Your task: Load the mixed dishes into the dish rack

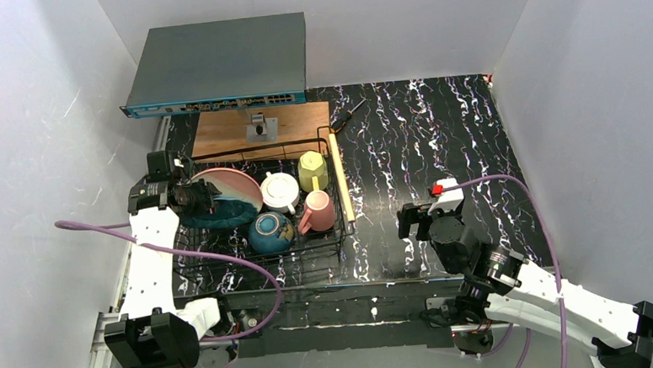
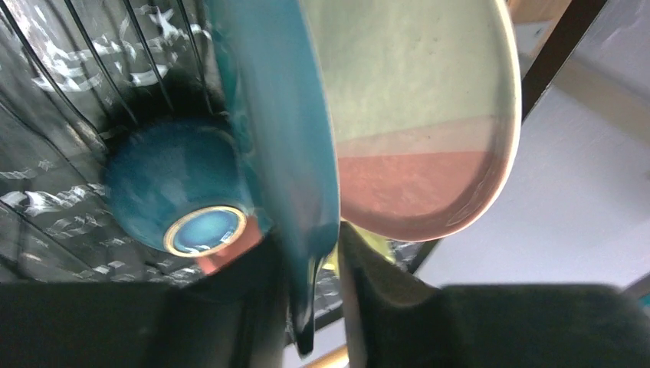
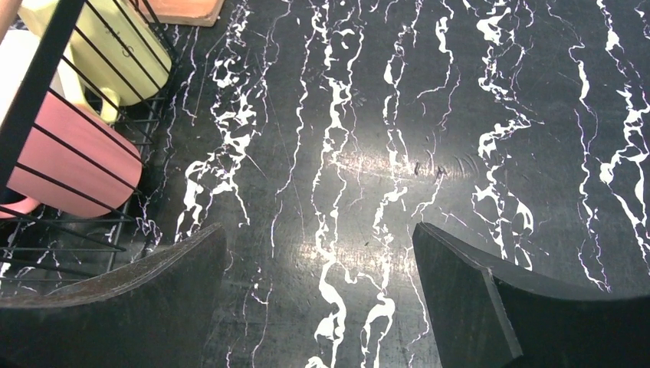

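Observation:
The dish rack (image 1: 331,253) stands left of centre. In it are a cream and orange plate (image 1: 230,182), a teal plate (image 1: 233,212), a white cup (image 1: 280,191), a yellow-green mug (image 1: 311,170), a pink mug (image 1: 318,211) and a blue-teal bowl (image 1: 271,232). My left gripper (image 1: 201,199) reaches into the rack's left end. In the left wrist view the teal plate (image 2: 283,130) stands on edge between its jaws, which are slightly parted, with a gap on the right-hand side. The bowl (image 2: 172,184) lies bottom-up beside it. My right gripper (image 1: 414,220) hovers open over the bare table.
A grey network switch (image 1: 220,63) sits at the back, with a brown wooden board (image 1: 219,132) in front of it. A black tool (image 1: 349,114) lies right of the board. The rack's wooden handle rod (image 1: 341,179) runs along its right side. White walls enclose the table.

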`<state>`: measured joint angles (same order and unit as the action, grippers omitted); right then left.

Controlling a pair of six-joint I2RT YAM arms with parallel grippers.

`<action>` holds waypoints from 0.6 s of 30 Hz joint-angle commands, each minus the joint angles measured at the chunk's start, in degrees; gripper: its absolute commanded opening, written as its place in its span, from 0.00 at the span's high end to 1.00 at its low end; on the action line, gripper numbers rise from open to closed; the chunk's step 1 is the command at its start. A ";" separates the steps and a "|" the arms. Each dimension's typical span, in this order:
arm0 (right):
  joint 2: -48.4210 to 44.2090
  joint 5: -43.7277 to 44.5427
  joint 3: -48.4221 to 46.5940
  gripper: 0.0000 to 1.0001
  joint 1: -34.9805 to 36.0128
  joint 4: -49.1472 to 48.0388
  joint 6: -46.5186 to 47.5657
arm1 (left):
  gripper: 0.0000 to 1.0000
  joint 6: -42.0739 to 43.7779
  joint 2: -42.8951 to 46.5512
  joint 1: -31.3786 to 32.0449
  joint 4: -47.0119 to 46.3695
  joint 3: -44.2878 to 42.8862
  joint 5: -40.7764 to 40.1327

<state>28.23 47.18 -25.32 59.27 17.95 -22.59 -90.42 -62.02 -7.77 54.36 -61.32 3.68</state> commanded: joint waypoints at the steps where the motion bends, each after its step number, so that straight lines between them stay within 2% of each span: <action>1: 0.35 -0.02 -0.08 0.02 -0.52 -2.57 -0.40 | 0.47 0.97 0.79 -0.29 2.12 -2.37 -1.65; 3: 0.67 -0.09 -0.26 0.02 -0.64 -2.57 -0.31 | 0.35 1.77 0.15 -0.31 3.13 -3.30 -1.82; 5: 0.57 -0.25 -0.26 0.02 -0.78 -2.57 -0.37 | 0.31 1.91 0.15 -0.30 2.91 -3.12 -1.14; 13: -0.12 -0.81 -0.17 0.02 -1.08 -2.46 -0.37 | 0.19 5.02 1.19 -0.30 4.67 -5.00 -2.14; 18: 0.37 -1.16 -0.46 0.02 -1.26 -2.40 -0.40 | 0.20 6.81 1.41 -0.28 4.62 -5.28 -2.86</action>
<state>28.49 45.98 -25.26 58.46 17.89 -22.59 -86.09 -61.83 -7.77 56.80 -64.88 2.65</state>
